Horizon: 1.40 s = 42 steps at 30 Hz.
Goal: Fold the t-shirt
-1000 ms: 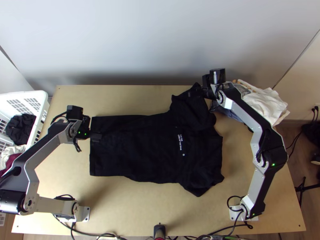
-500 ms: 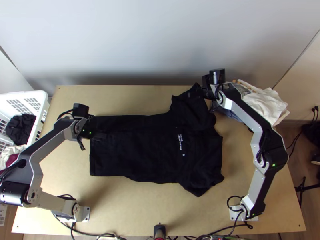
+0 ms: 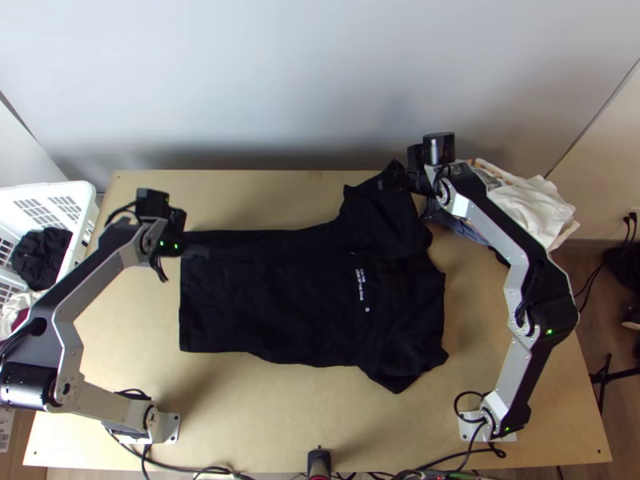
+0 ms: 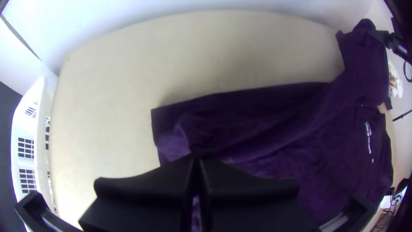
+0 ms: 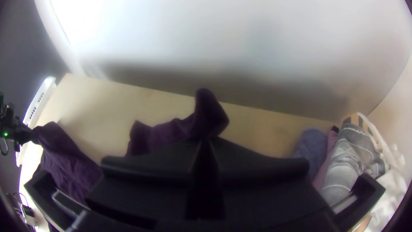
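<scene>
as the t-shirt (image 3: 304,296) lies now, its long axis runs roughly alongside the far edge of the table (image 3: 280,432), with the hem (image 3: 186,320) towards the left edge and the shoulders towards the right. it is mostly spread, black, with small white print (image 3: 361,288) across the chest; the near sleeve (image 3: 400,372) points towards the near edge, right of the middle.

the relation that matters is that both grippers are on the far long side, one at each end of it. the left gripper (image 4: 195,160) is narrow, its fingers pressed together on a pinch of cloth just in from the hem's far corner, and the cloth rises in a ridge towards it. the right gripper (image 5: 207,139) is narrow too, clamped on the far sleeve (image 5: 165,134), close to the table's far edge and just beside the pile of laundry (image 3: 532,212). so the line between them runs nearly along the shirt, slanting a little, the right end being nearer the far edge.

from that i'd judge this to be the shirt being opened out: the two would carry the upper layer away towards the far edge, the left one working the hem end, the right one the sleeve end. little of the folding looks done. they would need to travel together, or the slant grows into a twist; the left pinch seems small and might slip, leaving the upper layer's corner behind.
</scene>
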Motion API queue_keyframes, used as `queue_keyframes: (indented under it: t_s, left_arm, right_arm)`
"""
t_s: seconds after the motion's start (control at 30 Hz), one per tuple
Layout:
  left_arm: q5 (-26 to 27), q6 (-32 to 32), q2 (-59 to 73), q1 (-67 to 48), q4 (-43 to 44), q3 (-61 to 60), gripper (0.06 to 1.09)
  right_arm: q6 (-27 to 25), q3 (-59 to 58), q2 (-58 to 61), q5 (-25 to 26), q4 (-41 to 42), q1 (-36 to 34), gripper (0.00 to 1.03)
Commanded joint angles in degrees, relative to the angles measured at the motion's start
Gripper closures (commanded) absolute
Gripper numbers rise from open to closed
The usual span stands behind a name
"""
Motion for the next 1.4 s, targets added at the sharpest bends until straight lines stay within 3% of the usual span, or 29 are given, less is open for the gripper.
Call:
queue_keyframes:
  t_s: [0.0,1.0,1.37]
  left_arm:
    - [0.0,1.1,2.1,1.5,1.3,7.2,1.05]
    - [-3.0,4.6,21.9,5.7,3.1,37.7,1.05]
    - [-3.4,4.9,18.7,5.0,0.4,34.4,1.05]
  right_arm:
    - [0.0,2.0,-0.3,0.1,-0.2,-0.2,1.0]
    - [-0.1,22.0,6.9,0.7,-3.2,-1.7,1.0]
    - [0.4,19.0,2.2,0.6,-3.5,-3.5,1.0]
